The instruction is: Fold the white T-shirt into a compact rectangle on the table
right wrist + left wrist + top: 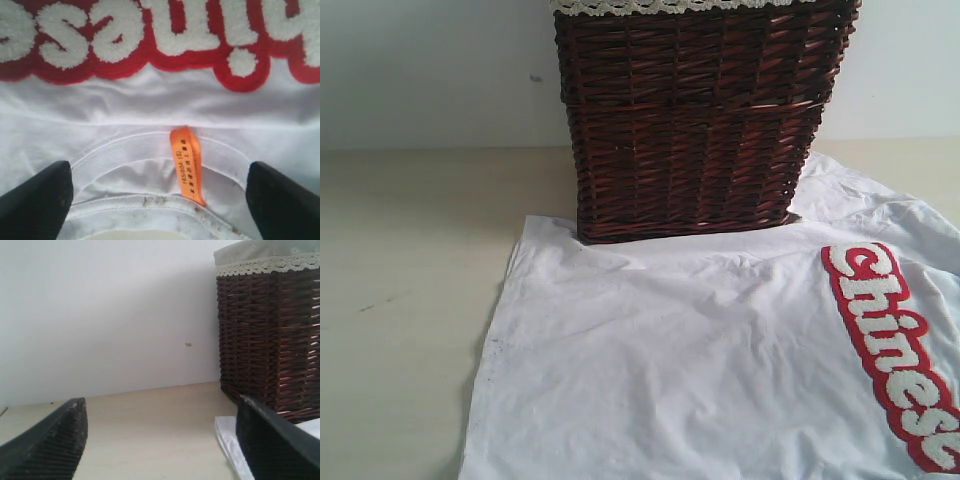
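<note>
The white T-shirt (670, 350) lies flat on the table (410, 300). The left gripper (160, 405) and the right gripper (159, 170) both have their fingers spread wide, empty.

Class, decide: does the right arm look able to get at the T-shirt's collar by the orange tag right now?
Probably yes: its jaws stand open over the collar, the orange tag shows between them, and nothing covers the white T-shirt there.

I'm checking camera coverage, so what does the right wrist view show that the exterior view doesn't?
Only the right wrist view shows the orange neck tag, the collar and the right gripper, jaws wide apart with nothing between them. Only the exterior view shows the wicker basket, its lace trim and the wall. Both show the white T-shirt and its red patch with fuzzy white lettering.
</note>
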`<action>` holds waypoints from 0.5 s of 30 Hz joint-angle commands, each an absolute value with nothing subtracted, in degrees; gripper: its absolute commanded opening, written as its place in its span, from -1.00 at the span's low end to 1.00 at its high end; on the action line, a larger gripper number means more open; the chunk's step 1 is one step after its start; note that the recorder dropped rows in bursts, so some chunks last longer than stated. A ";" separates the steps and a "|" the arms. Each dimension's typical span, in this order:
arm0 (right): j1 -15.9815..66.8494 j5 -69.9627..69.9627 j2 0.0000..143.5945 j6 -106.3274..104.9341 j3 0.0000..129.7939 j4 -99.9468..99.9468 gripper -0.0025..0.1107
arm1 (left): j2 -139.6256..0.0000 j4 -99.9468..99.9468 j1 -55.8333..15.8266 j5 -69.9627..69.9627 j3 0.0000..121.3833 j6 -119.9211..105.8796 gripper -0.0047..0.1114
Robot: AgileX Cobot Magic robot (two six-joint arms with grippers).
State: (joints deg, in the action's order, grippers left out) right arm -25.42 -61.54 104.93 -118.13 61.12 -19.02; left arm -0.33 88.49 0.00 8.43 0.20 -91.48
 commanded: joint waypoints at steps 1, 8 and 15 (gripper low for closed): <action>-25.28 -62.17 105.59 -119.95 61.54 -19.82 0.62 | 0.00 88.75 0.05 8.23 0.00 -91.31 0.42; -25.28 -61.19 107.07 -117.72 61.54 -17.63 0.62 | 0.00 88.75 0.05 8.23 0.00 -91.31 0.42; -25.28 -59.26 109.83 -116.70 61.54 -15.10 0.62 | 0.00 88.75 0.05 8.23 0.00 -91.31 0.42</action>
